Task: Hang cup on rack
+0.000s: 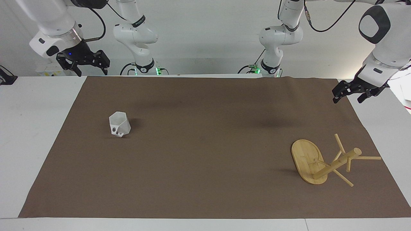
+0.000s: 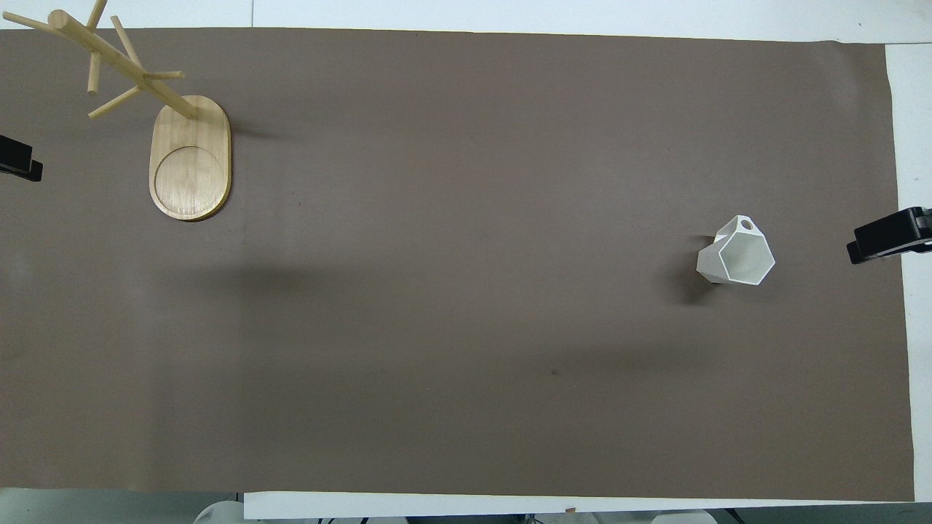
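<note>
Cup and rack are what I watch, but I start at my hands. My right hand hangs in the air over its end of the table, fingers spread, holding nothing. My left hand hangs over the brown mat's edge, fingers spread too. The cup sits upright on the mat toward the right arm's end. The rack stands toward the left arm's end, well apart.
</note>
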You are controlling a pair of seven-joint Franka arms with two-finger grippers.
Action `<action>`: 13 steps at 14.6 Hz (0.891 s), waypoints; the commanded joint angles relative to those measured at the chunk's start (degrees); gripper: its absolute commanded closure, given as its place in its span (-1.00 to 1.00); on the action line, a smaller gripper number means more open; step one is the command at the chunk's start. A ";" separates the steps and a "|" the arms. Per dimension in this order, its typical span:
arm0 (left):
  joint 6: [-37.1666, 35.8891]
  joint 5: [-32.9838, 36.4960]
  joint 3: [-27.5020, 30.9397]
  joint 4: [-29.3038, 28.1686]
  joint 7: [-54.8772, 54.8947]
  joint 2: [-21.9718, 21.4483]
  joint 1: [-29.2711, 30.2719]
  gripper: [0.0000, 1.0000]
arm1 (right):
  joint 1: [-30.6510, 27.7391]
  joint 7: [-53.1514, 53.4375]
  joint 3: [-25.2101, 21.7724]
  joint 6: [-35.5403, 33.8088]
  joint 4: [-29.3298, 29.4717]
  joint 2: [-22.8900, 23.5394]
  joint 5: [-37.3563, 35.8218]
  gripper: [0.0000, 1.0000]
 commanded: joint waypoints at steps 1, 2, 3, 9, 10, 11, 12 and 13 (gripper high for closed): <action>-0.12 -0.36 0.16 -0.67 0.47 -0.56 0.11 -1.00 | -1.36 -0.66 0.01 0.11 -2.62 -1.43 -0.08 -0.99; -0.12 -0.36 0.16 -0.58 0.47 -0.56 0.11 -1.00 | -1.54 -2.24 0.01 0.63 -2.45 -1.43 0.36 -0.99; -0.12 -0.36 0.16 -0.67 0.47 -0.56 0.11 -1.00 | -1.80 -6.60 -0.17 1.33 -2.62 -1.43 1.15 -0.99; -0.12 -0.36 0.25 -0.67 0.47 -0.56 0.11 -1.00 | -16.63 -51.57 -0.26 13.02 -9.56 0.58 11.85 -0.99; -0.12 -0.36 0.25 -0.67 0.47 -0.56 0.11 -1.00 | -18.75 -57.30 -0.26 13.20 -9.57 2.25 13.70 -0.99; -0.21 -0.36 0.25 -0.67 0.47 -0.56 0.11 -1.00 | -20.59 -62.41 -0.26 13.38 -9.48 4.27 16.77 -0.99; -0.12 -0.36 0.25 -0.67 0.47 -0.56 0.11 -1.00 | -22.61 -67.33 -0.26 13.73 -9.48 6.55 20.54 -0.99; -0.12 -0.36 0.25 -0.67 0.47 -0.56 0.11 -1.00 | -24.20 -71.55 -0.26 14.60 -9.48 8.75 23.97 -0.99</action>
